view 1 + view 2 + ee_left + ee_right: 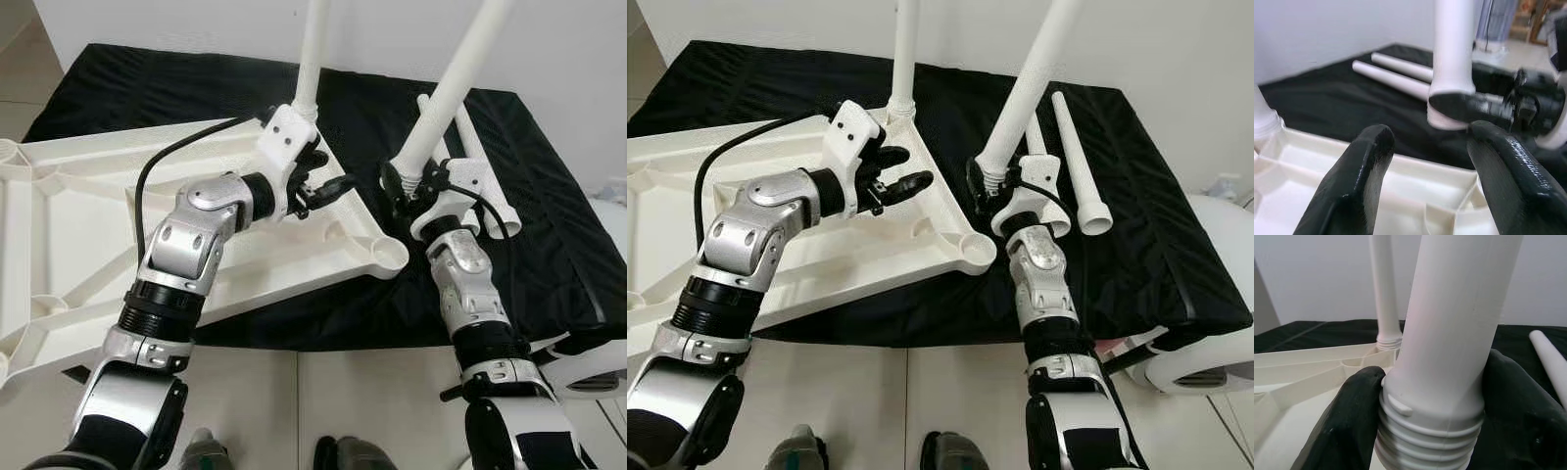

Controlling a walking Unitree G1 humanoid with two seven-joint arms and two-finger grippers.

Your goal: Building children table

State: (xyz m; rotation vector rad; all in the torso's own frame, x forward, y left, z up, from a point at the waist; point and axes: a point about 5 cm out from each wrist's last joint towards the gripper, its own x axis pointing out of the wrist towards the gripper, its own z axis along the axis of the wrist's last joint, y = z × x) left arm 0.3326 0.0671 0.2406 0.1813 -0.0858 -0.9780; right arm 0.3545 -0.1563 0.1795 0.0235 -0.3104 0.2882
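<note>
The white tabletop (pixel 88 225) lies upside down on a black cloth, ribs facing up. One white leg (pixel 312 54) stands upright in its far corner socket. My left gripper (pixel 328 186) hovers open over the tabletop's right edge, just below that leg, holding nothing. My right gripper (pixel 409 186) is shut on a second white leg (pixel 453 83) near its threaded end (pixel 1425 431), holding it tilted above the cloth, beside the empty near-right corner socket (pixel 388 253). Two more legs (pixel 1073 162) lie on the cloth behind.
The black cloth (pixel 549 245) covers a raised surface under the parts, with pale floor tiles (pixel 323 401) in front. A white wall rises close behind. A white rounded object (pixel 1215 343) sits at the right, by the cloth's edge. My feet (pixel 872 455) show at the bottom.
</note>
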